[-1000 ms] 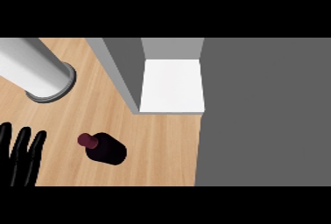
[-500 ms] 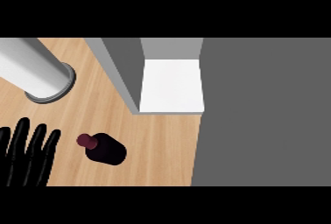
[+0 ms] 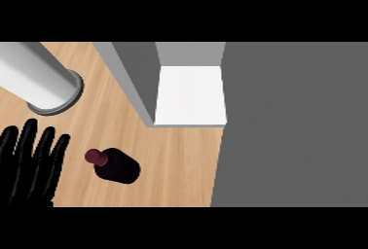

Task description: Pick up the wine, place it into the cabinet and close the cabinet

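Note:
The wine (image 3: 117,167) is a dark bottle with a maroon cap, standing on the wooden counter (image 3: 176,160) and seen from above. My left hand (image 3: 31,168) shows at the lower left, open, with its fingers straight and pointing up the view. It is just left of the bottle and apart from it. The cabinet (image 3: 134,80) stands behind the bottle with its white inner floor (image 3: 191,95) showing. My right hand is out of view.
A thick grey cylinder (image 3: 36,80) with a flared rim slants in from the upper left, ending above my hand. The cabinet's open door runs down near the bottle, a flat grey area (image 3: 291,126) hiding the counter on the right.
My left hand has risen further into view and shifted a little right, toward the bottle. The bottle and the cabinet have not moved.

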Controlling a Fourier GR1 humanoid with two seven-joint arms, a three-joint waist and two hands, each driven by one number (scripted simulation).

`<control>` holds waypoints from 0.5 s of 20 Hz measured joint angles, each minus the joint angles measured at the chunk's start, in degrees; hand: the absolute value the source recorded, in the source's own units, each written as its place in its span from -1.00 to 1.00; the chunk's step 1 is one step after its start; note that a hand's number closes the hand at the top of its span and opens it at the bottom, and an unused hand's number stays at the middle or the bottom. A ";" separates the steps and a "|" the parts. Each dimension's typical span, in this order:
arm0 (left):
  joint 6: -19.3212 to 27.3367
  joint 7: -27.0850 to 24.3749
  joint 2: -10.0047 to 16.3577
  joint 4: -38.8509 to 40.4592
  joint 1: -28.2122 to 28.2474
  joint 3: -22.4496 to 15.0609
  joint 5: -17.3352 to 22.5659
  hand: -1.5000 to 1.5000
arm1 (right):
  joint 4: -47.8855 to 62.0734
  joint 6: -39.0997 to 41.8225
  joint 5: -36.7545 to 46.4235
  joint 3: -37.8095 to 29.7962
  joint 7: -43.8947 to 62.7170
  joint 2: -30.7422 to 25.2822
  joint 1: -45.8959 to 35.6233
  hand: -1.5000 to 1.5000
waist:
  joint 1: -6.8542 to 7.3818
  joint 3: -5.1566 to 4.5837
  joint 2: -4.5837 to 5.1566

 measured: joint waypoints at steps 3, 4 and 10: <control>1.26 0.28 -0.57 1.34 -1.83 0.42 -1.37 -1.00 | -0.08 -1.34 0.40 -0.18 2.68 -0.23 -2.95 -1.00 | -0.03 -0.01 0.01; 0.99 -0.63 -0.39 1.98 -2.19 2.09 -0.50 -1.00 | -0.06 -1.52 0.44 -0.66 3.45 -0.47 -3.84 -1.00 | -0.04 -0.02 0.03; 3.00 -1.48 -1.10 3.80 -3.14 2.92 -3.62 -1.00 | -0.33 -1.87 0.34 -2.71 7.27 -1.69 -7.19 -1.00 | -0.10 -0.01 0.01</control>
